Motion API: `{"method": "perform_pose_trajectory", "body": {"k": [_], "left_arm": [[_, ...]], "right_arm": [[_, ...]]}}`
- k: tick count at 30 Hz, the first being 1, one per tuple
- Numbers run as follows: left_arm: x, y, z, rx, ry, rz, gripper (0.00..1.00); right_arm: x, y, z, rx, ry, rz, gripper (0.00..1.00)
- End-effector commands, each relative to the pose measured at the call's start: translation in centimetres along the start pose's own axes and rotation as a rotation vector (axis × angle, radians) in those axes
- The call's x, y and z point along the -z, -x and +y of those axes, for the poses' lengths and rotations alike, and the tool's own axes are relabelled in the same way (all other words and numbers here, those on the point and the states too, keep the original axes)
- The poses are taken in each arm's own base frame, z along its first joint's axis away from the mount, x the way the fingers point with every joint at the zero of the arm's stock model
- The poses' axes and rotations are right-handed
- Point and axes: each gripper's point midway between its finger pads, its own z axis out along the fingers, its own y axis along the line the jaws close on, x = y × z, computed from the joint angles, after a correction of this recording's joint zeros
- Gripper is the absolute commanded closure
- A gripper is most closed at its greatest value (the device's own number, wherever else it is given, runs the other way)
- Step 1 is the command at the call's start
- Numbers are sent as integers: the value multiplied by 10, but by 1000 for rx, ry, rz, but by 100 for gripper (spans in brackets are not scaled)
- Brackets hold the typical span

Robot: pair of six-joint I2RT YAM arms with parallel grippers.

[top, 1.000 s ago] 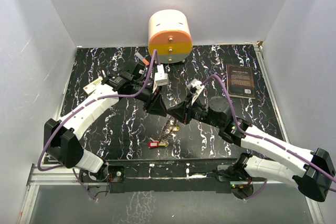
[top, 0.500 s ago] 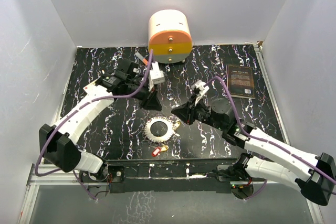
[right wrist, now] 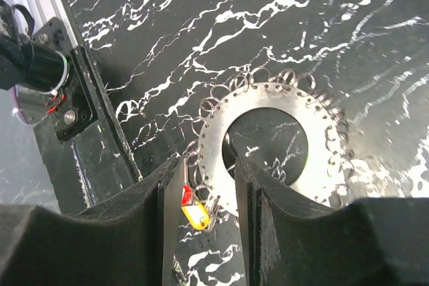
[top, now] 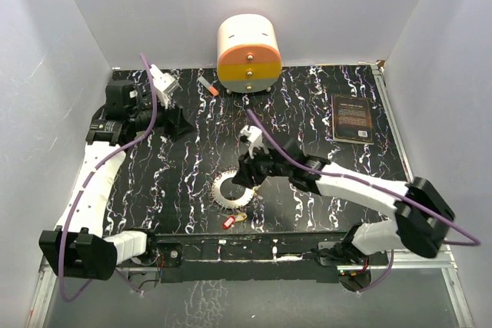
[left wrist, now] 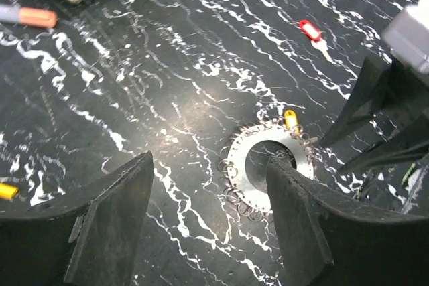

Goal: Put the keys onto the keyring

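The keyring [top: 223, 190] lies flat on the black marbled table, its rim lined with small wire loops. A red key [top: 227, 222] and a yellowish one [top: 241, 217] lie just in front of it. My right gripper [top: 244, 177] is over the ring's right side. In the right wrist view it [right wrist: 206, 173] is open and straddles the ring's band [right wrist: 221, 132], with a red and yellow key [right wrist: 194, 212] between the fingers. My left gripper [top: 181, 124] is open and empty at the far left. Its view [left wrist: 209, 162] shows the ring [left wrist: 236, 165], a yellow key [left wrist: 289, 118] at the rim and a red key [left wrist: 310, 29].
The cream-and-orange drawer unit [top: 247, 53] stands at the back centre. An orange-tipped marker [top: 207, 86] lies left of it and shows in the left wrist view [left wrist: 27, 15]. A dark booklet [top: 352, 118] lies at the right. The metal rail [top: 246, 251] runs along the near edge.
The ring, raised between both grippers a second ago, now lies flat. My left arm has pulled back to the far left. My right gripper has moved left onto the ring.
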Motion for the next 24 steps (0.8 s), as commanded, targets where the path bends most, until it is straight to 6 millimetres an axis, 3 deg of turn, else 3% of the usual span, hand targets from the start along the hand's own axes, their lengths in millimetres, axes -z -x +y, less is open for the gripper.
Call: {"method": "perform_pose_trajectory", "body": {"k": [1, 9, 16, 21, 24], "left_arm": [[14, -5, 25, 56, 109, -45, 31], [21, -11, 35, 97, 156, -60, 26], [25, -14, 39, 84, 183, -54, 26], [26, -15, 40, 85, 186, -56, 25], [26, -16, 41, 85, 189, -53, 25]], "right_arm": [[-28, 30, 26, 118, 166, -14, 58], [-94, 31, 48, 245, 313, 100, 58], [-148, 7, 38, 276, 421, 208, 62], [-161, -27, 24, 228, 457, 326, 64], [-159, -34, 13, 214, 438, 349, 64]]}}
